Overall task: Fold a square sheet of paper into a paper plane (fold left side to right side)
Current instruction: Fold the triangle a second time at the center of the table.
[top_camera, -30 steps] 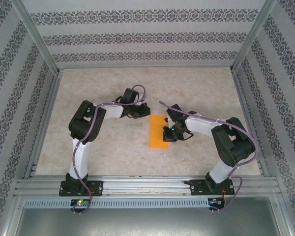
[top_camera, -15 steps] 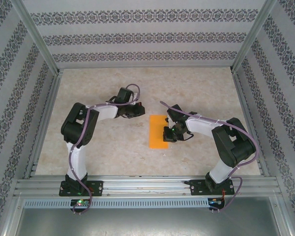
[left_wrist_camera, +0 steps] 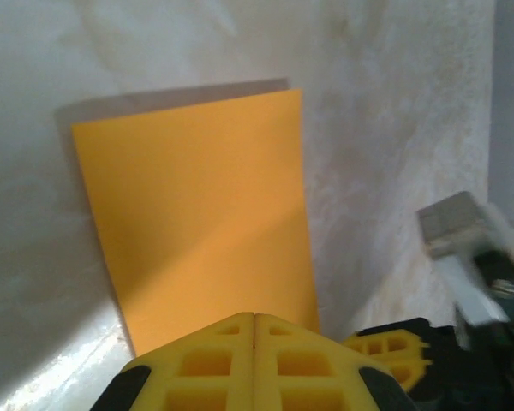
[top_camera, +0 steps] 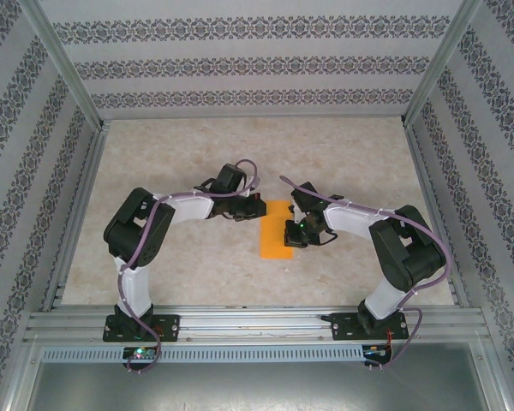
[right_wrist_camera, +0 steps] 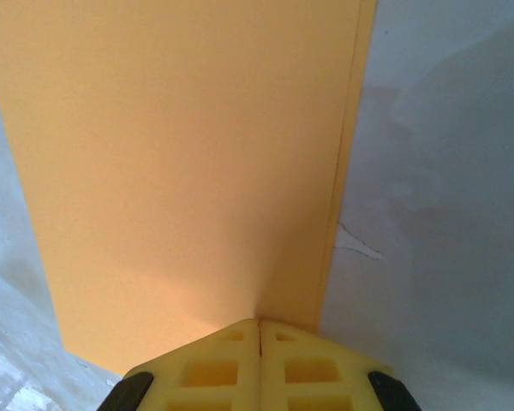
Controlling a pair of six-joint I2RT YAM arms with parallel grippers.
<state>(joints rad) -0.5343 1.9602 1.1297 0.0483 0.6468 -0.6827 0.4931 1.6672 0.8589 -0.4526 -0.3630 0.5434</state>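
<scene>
The square sheet of paper (top_camera: 275, 229) lies folded in half on the table, a narrow upright orange rectangle between the two arms. My left gripper (top_camera: 256, 208) is shut, its tip at the sheet's upper left edge. In the left wrist view its yellow fingertips (left_wrist_camera: 254, 318) meet over the near end of the sheet (left_wrist_camera: 197, 205). My right gripper (top_camera: 292, 233) is shut too and rests on the sheet's right edge. In the right wrist view its tip (right_wrist_camera: 259, 323) touches the paper (right_wrist_camera: 180, 154) beside the doubled edge (right_wrist_camera: 347, 171). The paper has no plane shape.
The beige table (top_camera: 188, 154) is boxed in by patterned walls (top_camera: 257, 60) and aluminium posts. A metal rail (top_camera: 257, 321) carries both arm bases at the near edge. The right gripper's yellow fingers (left_wrist_camera: 385, 347) show at the lower right of the left wrist view.
The left arm drew back to the left, away from the paper, then swung in again to its upper left edge. The right arm and the paper have stayed still.
</scene>
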